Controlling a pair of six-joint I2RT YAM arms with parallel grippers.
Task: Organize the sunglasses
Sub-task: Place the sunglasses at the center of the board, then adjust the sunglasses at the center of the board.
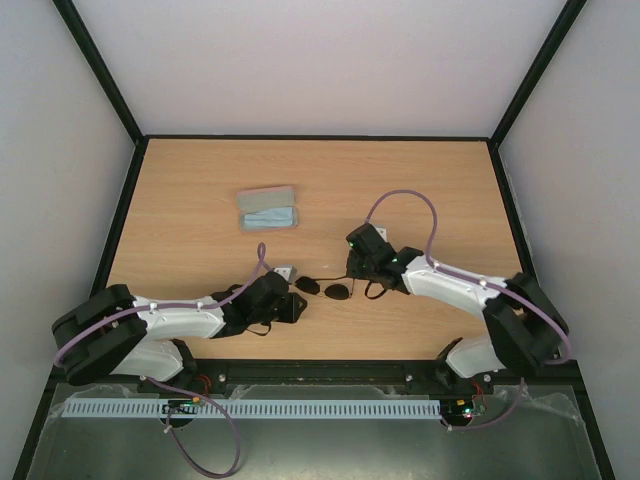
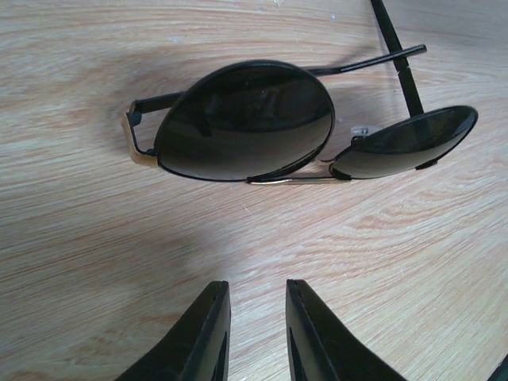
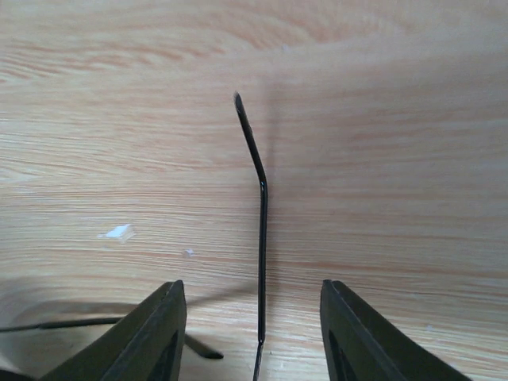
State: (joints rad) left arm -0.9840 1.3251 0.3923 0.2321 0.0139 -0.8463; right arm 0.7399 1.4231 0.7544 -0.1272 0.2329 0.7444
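At the near middle of the table (image 1: 450,200) — mind the thin temple

Sunglasses (image 1: 322,288) lie between both arms. Right gripper (image 3: 250,290) stands spread, one temple arm (image 3: 262,222) untouched between its fingers. Left gripper (image 2: 255,302), narrowly parted, holds nothing. Close gently mid-temple — wire probably bends easily.

Right wrist view cuts off the sunglasses (image 3: 263,238).
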